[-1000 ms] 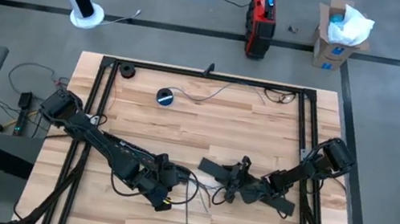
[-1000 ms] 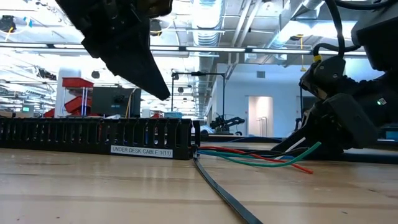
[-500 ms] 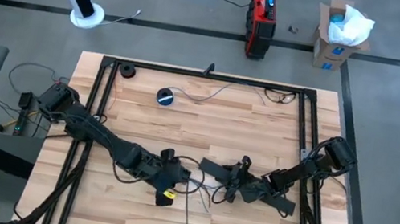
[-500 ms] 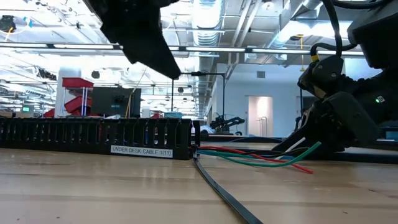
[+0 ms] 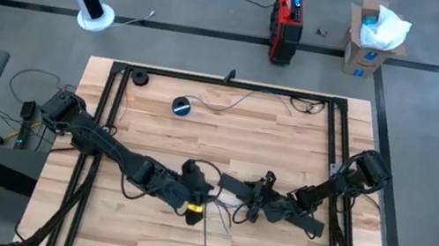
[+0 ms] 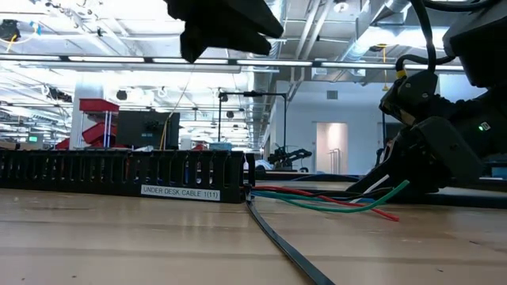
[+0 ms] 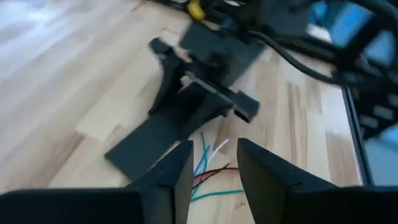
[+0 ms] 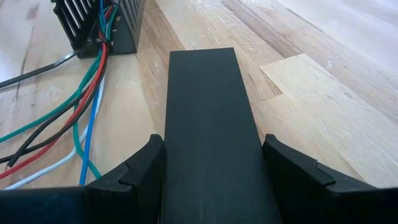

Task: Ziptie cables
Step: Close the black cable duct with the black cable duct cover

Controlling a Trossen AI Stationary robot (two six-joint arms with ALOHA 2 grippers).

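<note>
Even, bright overhead light falls on the table [image 5: 289, 135] with only soft shadows under the arms, while the low view glares from ceiling strip lights that leave the arms as dark silhouettes, and the left wrist view is smeared by blur, only its own gripper fingers fairly sharp
</note>
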